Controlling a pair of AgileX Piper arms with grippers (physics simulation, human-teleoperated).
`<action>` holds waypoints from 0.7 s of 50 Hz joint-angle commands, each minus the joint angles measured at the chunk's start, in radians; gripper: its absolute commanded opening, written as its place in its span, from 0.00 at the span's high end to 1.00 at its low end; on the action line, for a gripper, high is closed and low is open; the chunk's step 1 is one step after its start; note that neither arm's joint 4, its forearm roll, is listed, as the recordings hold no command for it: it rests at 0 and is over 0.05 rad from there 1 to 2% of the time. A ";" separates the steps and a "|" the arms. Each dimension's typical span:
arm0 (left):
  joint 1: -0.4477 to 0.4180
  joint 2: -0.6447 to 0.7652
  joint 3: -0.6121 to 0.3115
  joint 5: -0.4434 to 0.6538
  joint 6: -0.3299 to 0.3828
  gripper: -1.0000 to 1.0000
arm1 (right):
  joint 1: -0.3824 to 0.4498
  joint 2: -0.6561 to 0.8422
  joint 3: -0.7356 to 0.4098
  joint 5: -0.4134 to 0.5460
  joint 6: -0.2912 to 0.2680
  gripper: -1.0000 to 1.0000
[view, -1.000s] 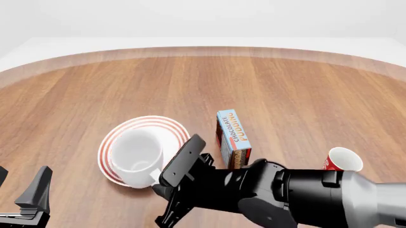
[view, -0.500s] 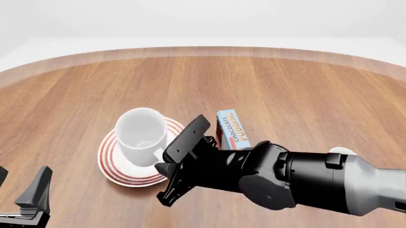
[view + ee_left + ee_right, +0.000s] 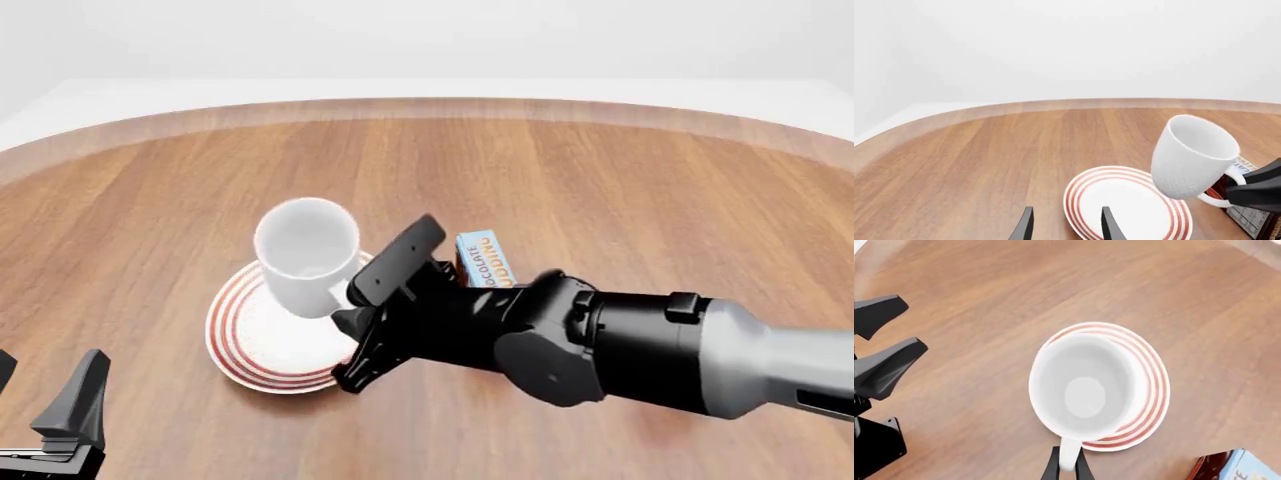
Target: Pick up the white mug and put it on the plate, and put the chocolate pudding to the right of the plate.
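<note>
Front view: my right gripper (image 3: 350, 318) has its fingers pinched on the handle of the mug (image 3: 307, 255), which hangs tilted in the air over the plate (image 3: 238, 340) at lower left of centre. The left wrist view confirms the mug (image 3: 1191, 157) is clear of the plate (image 3: 1121, 210), mouth leaning away. The right wrist view looks straight down into the mug (image 3: 1084, 387), roughly centred on the plate (image 3: 1151, 390).

The pudding (image 3: 483, 258) stands on the table just right of the plate, mostly hidden by my right arm.

My left gripper (image 3: 60, 425) sits at the lower left corner, fingers narrowly apart, holding nothing.

I judge the risks thus: a handle-only grip may let the mug swing or slip; set down tilted, it could tip off the rim. My forearm, close to the pudding, could knock it over.
</note>
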 commanded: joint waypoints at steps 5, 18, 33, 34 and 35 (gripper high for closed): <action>0.000 0.000 0.000 0.000 0.000 0.00 | -0.031 0.045 -0.051 -0.012 0.008 1.00; 0.000 0.000 0.000 0.000 0.000 0.00 | -0.029 0.098 -0.102 -0.026 0.025 1.00; 0.000 0.000 0.000 0.000 0.000 0.00 | -0.042 0.171 -0.168 -0.010 0.065 1.00; 0.000 0.000 0.000 0.000 0.000 0.00 | -0.046 0.175 -0.174 -0.007 0.056 1.00; 0.000 0.000 0.000 0.000 0.000 0.00 | -0.046 0.178 -0.180 -0.005 0.055 1.00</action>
